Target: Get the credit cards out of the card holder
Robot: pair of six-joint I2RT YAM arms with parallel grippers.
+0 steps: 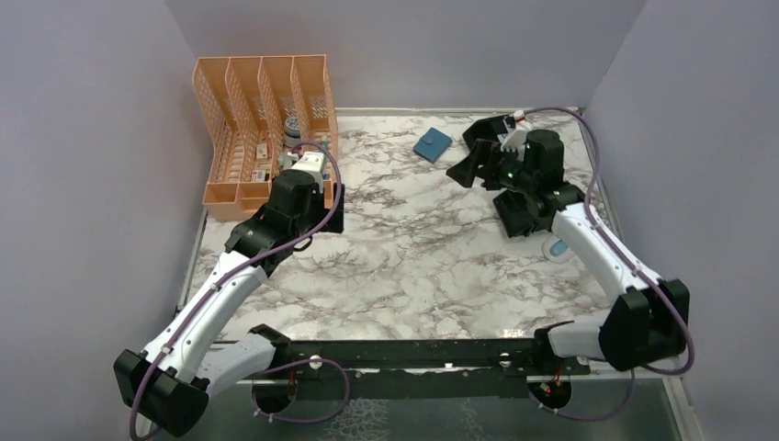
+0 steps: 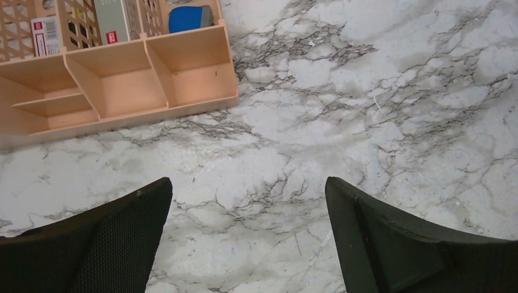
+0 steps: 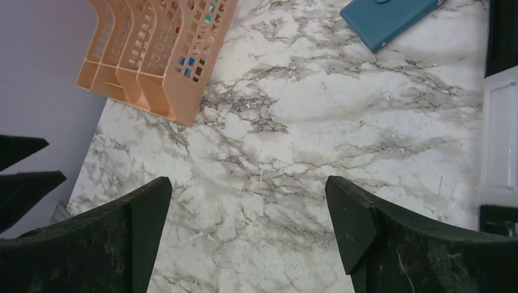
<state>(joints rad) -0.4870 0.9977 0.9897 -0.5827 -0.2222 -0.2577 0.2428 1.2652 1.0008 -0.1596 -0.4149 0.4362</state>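
Observation:
The card holder (image 1: 432, 144) is a small teal-blue wallet lying shut and flat on the marble table at the back centre. It also shows at the top right of the right wrist view, card holder (image 3: 391, 15). The credit cards are hidden. My right gripper (image 1: 473, 152) hovers just right of the card holder, open, with only bare marble between its fingers (image 3: 247, 189). My left gripper (image 1: 323, 213) hangs by the orange organizer's front, far left of the card holder, open and empty over marble (image 2: 247, 189).
An orange mesh file organizer (image 1: 262, 129) stands at the back left, with small boxes and a blue item (image 2: 190, 18) in its slots. A black-and-white tray (image 3: 501, 134) lies at the right, under my right arm. Purple walls enclose the table on three sides.

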